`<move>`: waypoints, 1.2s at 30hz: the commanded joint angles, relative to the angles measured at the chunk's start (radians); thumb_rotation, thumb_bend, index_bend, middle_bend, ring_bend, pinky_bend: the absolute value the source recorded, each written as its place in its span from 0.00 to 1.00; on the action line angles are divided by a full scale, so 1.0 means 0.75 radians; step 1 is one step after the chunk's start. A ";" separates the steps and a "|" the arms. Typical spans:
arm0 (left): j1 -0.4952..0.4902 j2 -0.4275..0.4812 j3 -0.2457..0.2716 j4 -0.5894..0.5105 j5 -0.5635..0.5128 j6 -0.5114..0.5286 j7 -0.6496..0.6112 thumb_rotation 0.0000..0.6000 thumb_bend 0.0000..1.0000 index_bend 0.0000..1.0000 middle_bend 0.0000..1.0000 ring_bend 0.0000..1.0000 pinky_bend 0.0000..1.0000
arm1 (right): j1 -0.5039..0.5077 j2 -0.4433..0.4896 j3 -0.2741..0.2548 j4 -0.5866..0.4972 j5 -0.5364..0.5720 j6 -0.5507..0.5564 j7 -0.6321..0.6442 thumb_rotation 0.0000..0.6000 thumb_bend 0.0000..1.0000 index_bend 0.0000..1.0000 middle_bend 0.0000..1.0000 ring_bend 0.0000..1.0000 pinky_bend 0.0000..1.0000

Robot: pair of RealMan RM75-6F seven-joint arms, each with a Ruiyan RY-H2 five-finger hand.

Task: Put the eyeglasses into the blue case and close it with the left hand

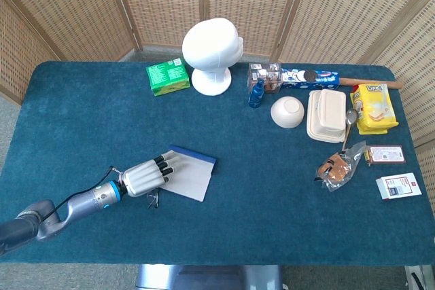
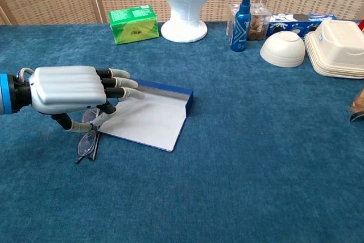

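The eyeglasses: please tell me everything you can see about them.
The eyeglasses are thin, dark-framed, with clear lenses, apparently folded. They lie flat on the blue tablecloth, just left of the open blue case, not inside it. The left hand hovers over their upper part; whether its fingers touch them is unclear.

One eyeglasses [image 2: 88, 140], one blue case [image 2: 149, 115], one hand [image 2: 71, 89]. Far side had one green box [image 1: 167, 76], one mannequin head [image 1: 211, 54], one blue bottle [image 1: 256, 93]. Right had one bowl [image 1: 287, 112], one clamshell box [image 1: 327, 115], one spoon [image 1: 349, 124], one yellow packet [image 1: 373, 107], two cards [image 1: 397, 185].
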 commanded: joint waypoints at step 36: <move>0.017 0.009 -0.019 -0.034 -0.084 -0.041 -0.010 1.00 0.33 0.31 0.02 0.00 0.00 | -0.019 0.011 0.001 -0.007 -0.004 0.016 0.013 0.89 0.19 0.00 0.10 0.00 0.17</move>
